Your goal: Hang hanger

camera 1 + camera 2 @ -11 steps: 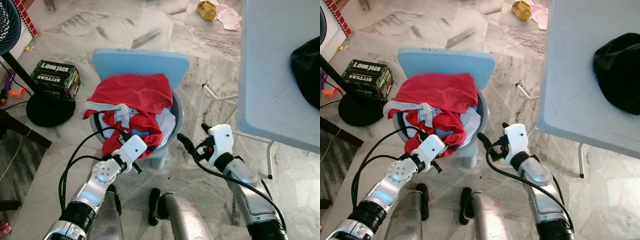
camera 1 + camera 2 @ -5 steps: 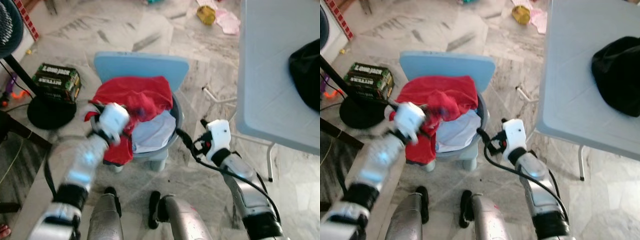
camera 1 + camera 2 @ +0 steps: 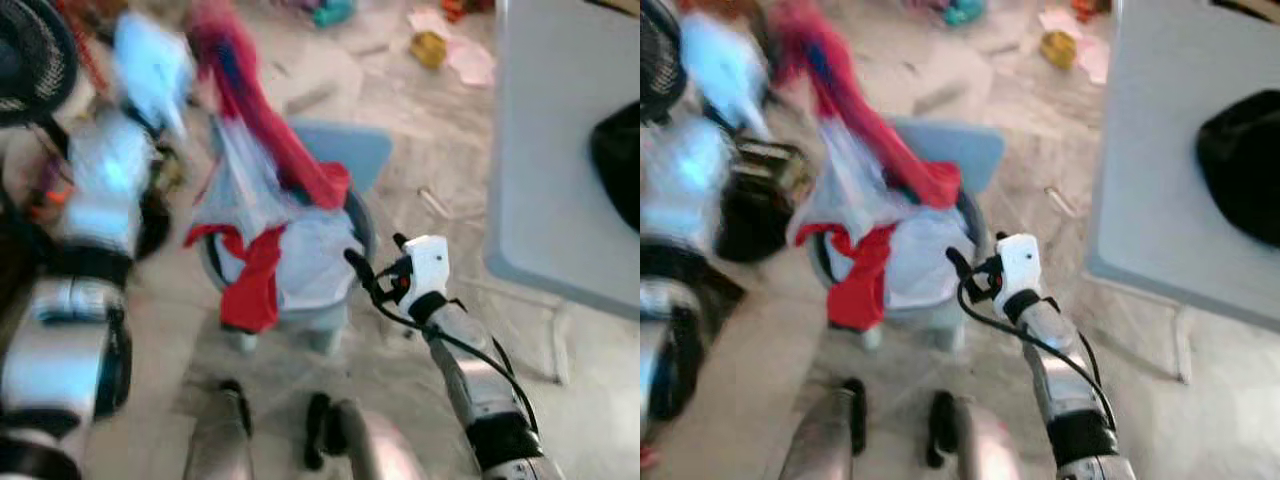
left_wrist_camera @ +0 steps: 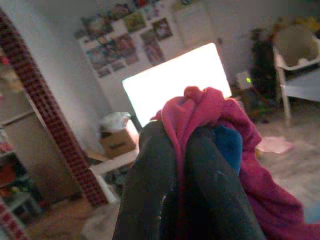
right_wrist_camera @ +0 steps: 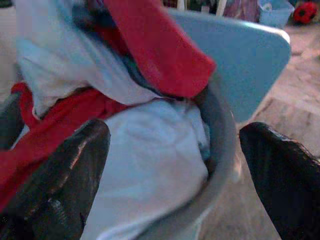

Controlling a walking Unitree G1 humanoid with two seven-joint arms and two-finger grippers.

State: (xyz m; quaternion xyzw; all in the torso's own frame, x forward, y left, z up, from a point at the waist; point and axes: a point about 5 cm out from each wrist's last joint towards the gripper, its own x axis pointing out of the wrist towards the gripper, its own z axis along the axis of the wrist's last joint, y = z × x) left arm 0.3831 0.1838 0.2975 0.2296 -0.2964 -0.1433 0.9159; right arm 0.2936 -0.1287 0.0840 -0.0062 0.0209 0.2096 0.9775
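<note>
Pinching red garment (image 4: pixel 200 112), left hand (image 4: pixel 182 165).

Soft red cloth (image 4: pixel 210 107), seemingly plastic basin (image 5: pixel 225 135), marble-like floor (image 3: pixel 590 400)

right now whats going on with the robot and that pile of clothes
The robot's left gripper is shut on a red garment and holds it high above the grey basin of laundry on the blue chair; the cloth trails back down into the pile. The right gripper hangs open beside the basin's rim, holding nothing. The head views are blurred. No hanger can be made out.
</note>
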